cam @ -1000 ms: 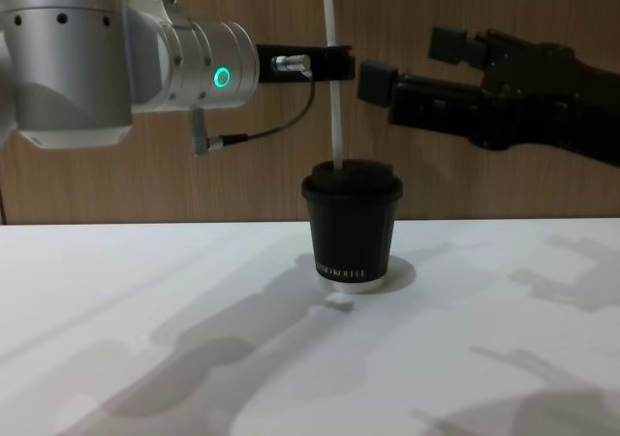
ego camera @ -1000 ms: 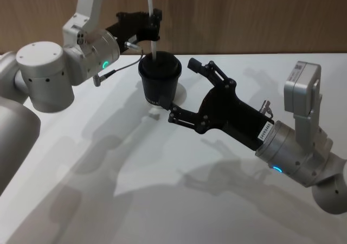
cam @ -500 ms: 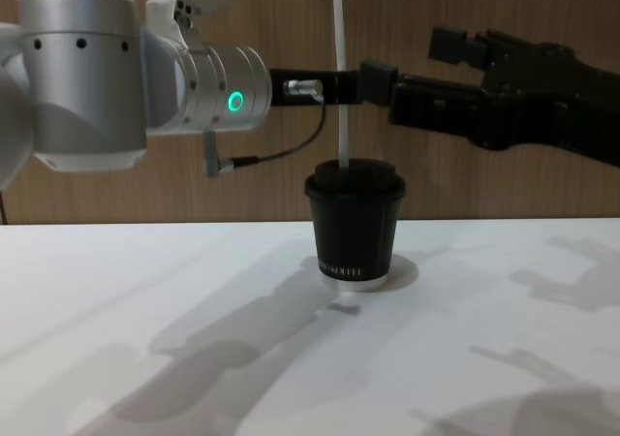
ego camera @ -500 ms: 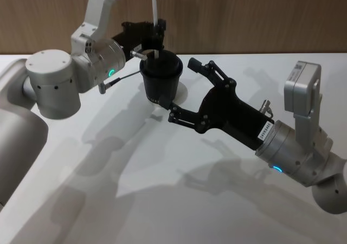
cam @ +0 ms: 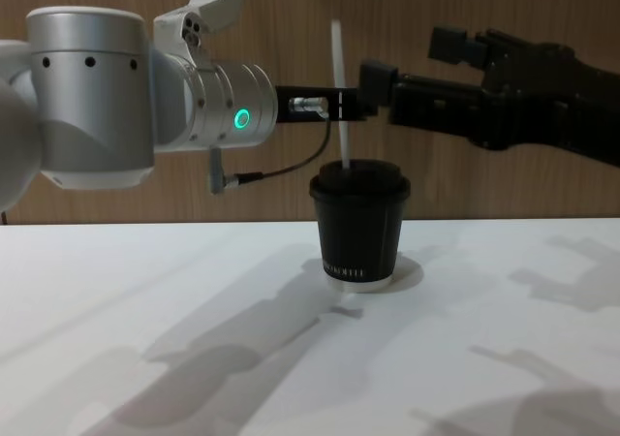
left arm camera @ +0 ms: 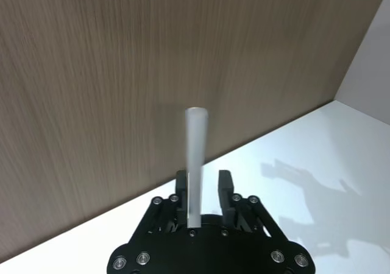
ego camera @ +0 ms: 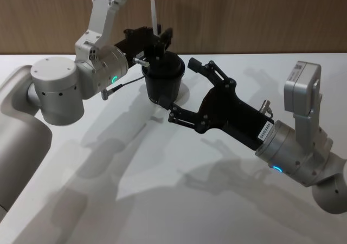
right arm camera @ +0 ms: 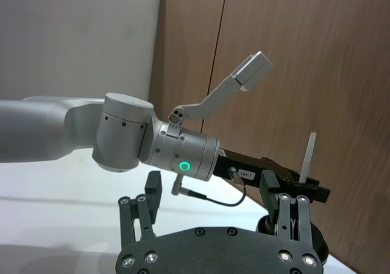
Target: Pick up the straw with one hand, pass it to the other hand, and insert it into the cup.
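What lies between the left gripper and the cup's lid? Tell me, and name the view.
The straw: in the chest view it runs from the left gripper down into the lid of the cup.

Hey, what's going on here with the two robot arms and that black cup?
The left gripper, the one with the silver wrist and green ring, is open around the white straw, which is upright with its lower end in the lid of the black cup, which stands on the white table. Much of the straw sticks up above the gripper. The right gripper, all black, hovers open beside the cup, holding nothing.
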